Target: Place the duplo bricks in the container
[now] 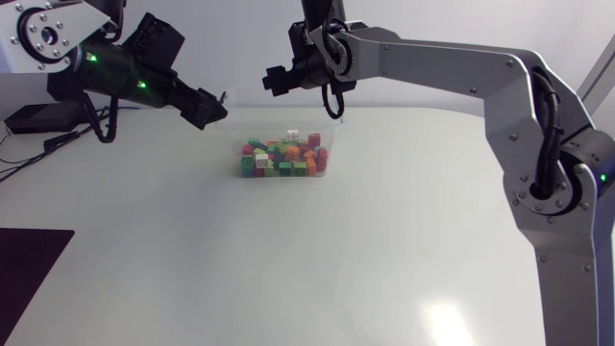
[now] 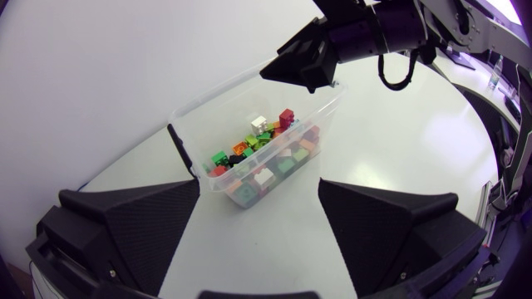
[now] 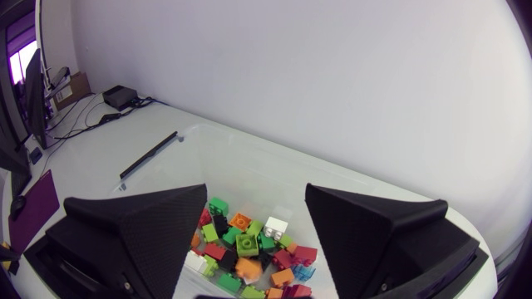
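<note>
While the black left pincer point(image 1: 217, 103) and right pincer point(image 1: 273, 81) hung spread, empty, at its 10 and 12 o'clock, the clear plastic container point(image 1: 332, 144) held multicoloured duplo bricks point(image 1: 283, 159) mid white table point(image 1: 384, 250).

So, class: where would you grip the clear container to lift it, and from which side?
Probably the back wall's rim, from above, one finger inside, one outside. The container stands upright, open-topped, thin-walled, and the bricks leave the top of that wall bare.
</note>
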Controlling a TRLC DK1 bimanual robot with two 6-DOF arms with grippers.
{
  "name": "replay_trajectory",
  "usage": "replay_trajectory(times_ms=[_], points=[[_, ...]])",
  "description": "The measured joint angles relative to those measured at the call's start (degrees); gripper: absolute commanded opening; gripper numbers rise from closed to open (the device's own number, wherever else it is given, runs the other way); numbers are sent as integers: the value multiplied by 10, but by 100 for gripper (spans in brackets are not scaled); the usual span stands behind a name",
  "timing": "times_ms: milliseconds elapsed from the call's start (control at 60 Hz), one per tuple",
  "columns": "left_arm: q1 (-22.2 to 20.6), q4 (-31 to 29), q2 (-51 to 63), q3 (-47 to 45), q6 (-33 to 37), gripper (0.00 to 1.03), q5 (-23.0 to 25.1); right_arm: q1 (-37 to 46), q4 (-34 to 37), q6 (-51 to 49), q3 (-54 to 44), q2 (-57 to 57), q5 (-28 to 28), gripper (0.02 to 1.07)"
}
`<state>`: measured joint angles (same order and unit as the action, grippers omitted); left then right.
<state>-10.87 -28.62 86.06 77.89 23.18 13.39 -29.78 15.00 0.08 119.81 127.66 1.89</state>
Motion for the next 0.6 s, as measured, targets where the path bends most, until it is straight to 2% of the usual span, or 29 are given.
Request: replay_trajectory(times_ms=[133,317,483,600], points=[[9,0,-30,-24,9,99,0,2,-8,-6,-12,-11,17,103],[27,8,-65,-61,9,99,0,14,-54,-34,-134,-96,53,103],[44,86,-120,-136,8,99,0,32,-119,-46,-259,-207,86,103],[48,113,-155,-172,8,99,-2,45,-165,-56,-339,-286,105,103]])
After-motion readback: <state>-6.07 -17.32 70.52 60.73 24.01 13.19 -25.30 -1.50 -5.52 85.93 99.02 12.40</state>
